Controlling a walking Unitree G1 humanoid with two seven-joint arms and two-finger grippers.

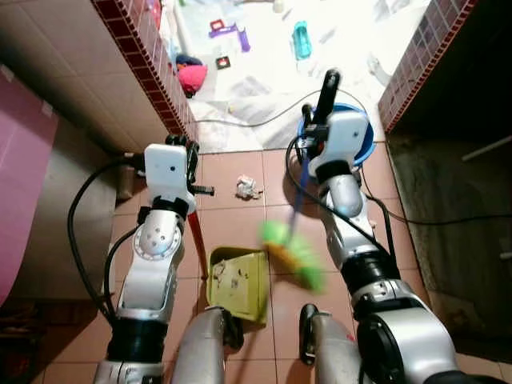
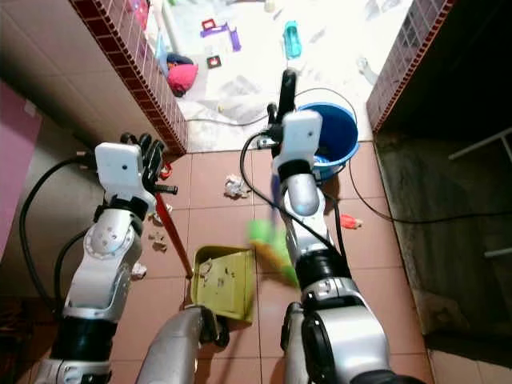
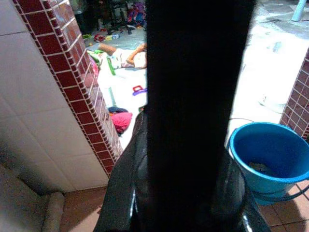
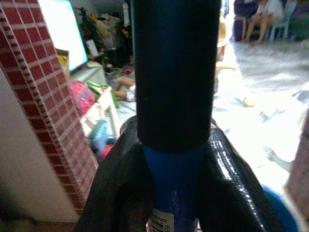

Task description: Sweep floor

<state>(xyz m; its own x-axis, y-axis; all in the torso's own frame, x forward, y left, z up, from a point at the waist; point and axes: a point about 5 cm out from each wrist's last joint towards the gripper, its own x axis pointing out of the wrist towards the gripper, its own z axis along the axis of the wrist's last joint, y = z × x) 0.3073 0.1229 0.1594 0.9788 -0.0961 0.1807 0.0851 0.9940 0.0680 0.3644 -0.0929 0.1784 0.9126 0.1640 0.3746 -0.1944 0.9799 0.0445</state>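
My right gripper point(image 1: 316, 126) is shut on the broom's handle, a blue pole point(image 4: 174, 183) with a black grip point(image 4: 174, 72). The green broom head point(image 1: 293, 256) is blurred, low over the brown tiles just right of the dustpan. My left gripper point(image 1: 187, 150) is shut on the dustpan's long handle, black at the top point(image 3: 193, 96) and red lower down point(image 1: 197, 236). The yellow-green dustpan point(image 1: 238, 282) rests on the floor between my arms with bits of dirt in it. A crumpled white paper point(image 1: 248, 187) lies on the tiles beyond the pan.
A blue bucket point(image 2: 334, 134) stands behind my right arm. Brick-trimmed walls point(image 1: 148, 60) flank a doorway to a bright floor strewn with toys point(image 1: 232, 36). Black cables point(image 1: 416, 216) trail on the right. Small scraps point(image 2: 158, 238) and a red bit point(image 2: 350, 221) lie on the tiles.
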